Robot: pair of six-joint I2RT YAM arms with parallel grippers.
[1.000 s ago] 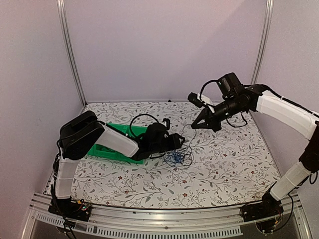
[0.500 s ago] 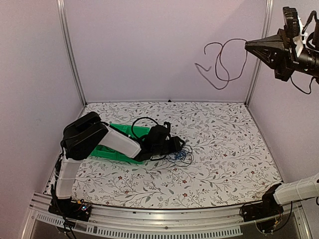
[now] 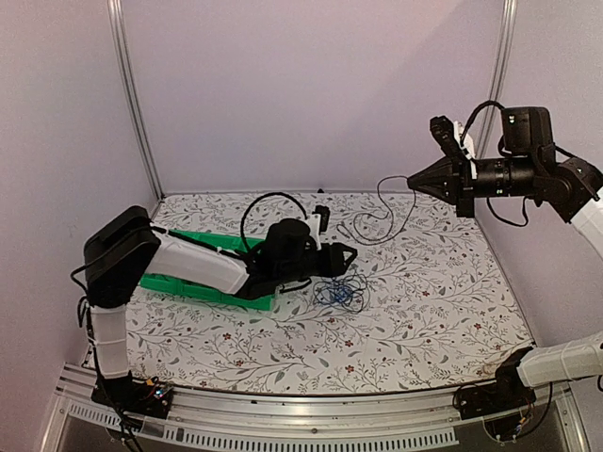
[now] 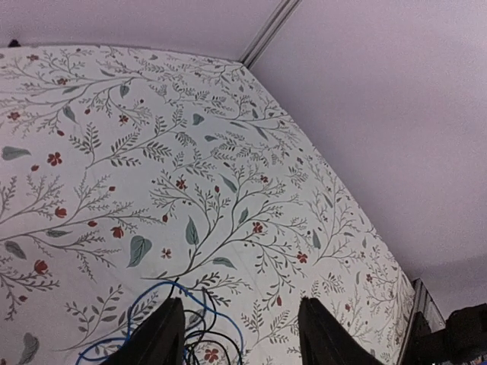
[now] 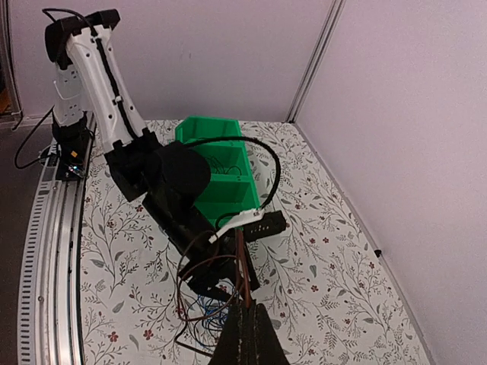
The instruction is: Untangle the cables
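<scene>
Floral-print table (image 3: pixel 424 320) inside lilac walls; one strand is held clear of the snarl.

The blue-and-black cables (image 3: pixel 337 294) lie snarled at the table's centre, near the green bin (image 3: pixel 184 282), whose contents cannot be made out. The left gripper (image 4: pixel 240 334), fingers apart, sits low over the snarl. The right gripper (image 3: pixel 413 180), raised at the right, is pinched together on a dark cable (image 5: pixel 242 274), which dangles from its tip in loose loops, clear of the table.

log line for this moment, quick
left gripper: open, at blue snarl | right gripper: shut on brown cable, held high | bin: untouched
</scene>
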